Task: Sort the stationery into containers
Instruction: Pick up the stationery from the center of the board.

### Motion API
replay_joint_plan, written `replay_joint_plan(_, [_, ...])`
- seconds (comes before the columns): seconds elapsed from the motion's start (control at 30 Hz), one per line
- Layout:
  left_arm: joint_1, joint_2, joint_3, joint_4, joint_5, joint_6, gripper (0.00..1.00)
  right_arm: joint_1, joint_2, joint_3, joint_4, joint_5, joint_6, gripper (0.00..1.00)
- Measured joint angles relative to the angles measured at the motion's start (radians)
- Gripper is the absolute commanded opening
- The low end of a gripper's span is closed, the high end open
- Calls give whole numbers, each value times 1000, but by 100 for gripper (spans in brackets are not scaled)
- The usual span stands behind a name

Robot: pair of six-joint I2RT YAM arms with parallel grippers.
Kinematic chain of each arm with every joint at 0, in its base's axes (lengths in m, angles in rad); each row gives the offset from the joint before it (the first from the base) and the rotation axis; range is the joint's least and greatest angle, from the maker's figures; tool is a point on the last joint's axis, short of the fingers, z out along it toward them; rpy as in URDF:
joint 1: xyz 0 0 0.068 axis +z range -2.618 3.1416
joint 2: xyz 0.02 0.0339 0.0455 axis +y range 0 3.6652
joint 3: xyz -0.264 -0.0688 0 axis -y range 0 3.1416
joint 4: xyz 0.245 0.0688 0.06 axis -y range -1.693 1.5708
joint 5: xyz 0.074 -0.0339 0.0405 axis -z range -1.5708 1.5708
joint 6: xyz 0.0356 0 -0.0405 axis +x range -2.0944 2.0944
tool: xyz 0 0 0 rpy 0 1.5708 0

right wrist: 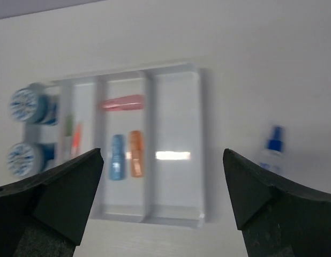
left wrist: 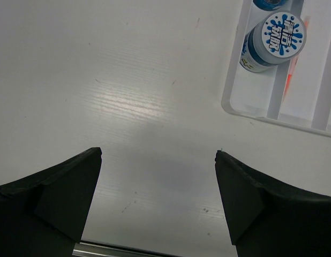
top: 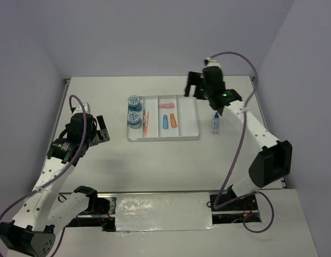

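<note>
The left gripper [left wrist: 157, 155], jaws spread and empty, hangs near-left of the white tray [top: 189, 120]. From the left, the tray's compartments hold two blue-white jars [top: 134, 118], an orange pen [top: 147, 122], then capsules [top: 165, 122]. The blue-capped bottle [top: 215, 126] sits on the table [top: 155, 166] just right of the tray. The right gripper [right wrist: 162, 153] hangs spread and empty at the far side.

The desk [top: 155, 166] is a white, matte surface with a faint grain. A few small dark specks and scuffs show in the left wrist view, where a thin metal rail [left wrist: 117, 250] runs along its near edge. Plain pale lavender walls [top: 155, 32] enclose it on the far side, left and right. Along the near edge lies a crinkled silvery strip [top: 163, 211], flanked by two dark openings [top: 104, 208] holding loose wires, some of them red.
</note>
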Motion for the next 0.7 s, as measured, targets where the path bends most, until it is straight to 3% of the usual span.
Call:
replay_joint_plan(0.1, [2,-1,0,5,0,0,99,-196,-72,-121,-25,20,-5,99])
replay_joint_plan(0.17, [4,1,0,4,4,0,99,-257,-60,-159,-51,34,-16,97])
replay_joint_plan(0.27, [6,5,0,4,8,0,99,-322,13,-175,-101,23,-45,78])
replay_joint_plan(0.37, [6,5,0,5,13,0,99,-370,115,-159,-132,-15,-74,67])
replay_joint_plan(0.7, [7,8,0,4,20,0,99,-409,355,-86,-208,-68,-123,58])
